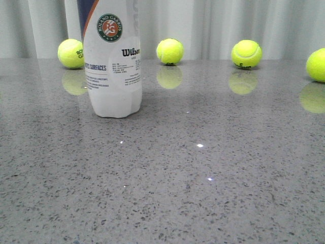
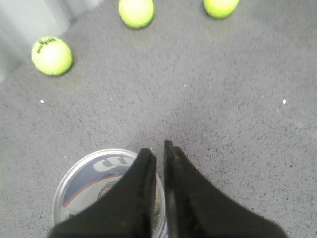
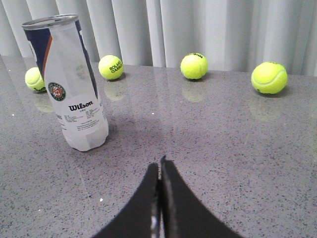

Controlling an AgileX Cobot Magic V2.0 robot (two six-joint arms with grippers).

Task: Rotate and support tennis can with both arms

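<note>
Evidently pre-contact: tennis can upright ahead of right gripper, below left gripper — both jaws closed, empty; next needs opening.

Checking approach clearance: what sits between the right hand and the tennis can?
Nothing: in the right wrist view only bare grey table lies between the shut right hand and the upright tennis can.

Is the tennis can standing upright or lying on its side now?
Upright. The tennis can stands on its white end on the table, printed lid upward; neither gripper touches it.
</note>
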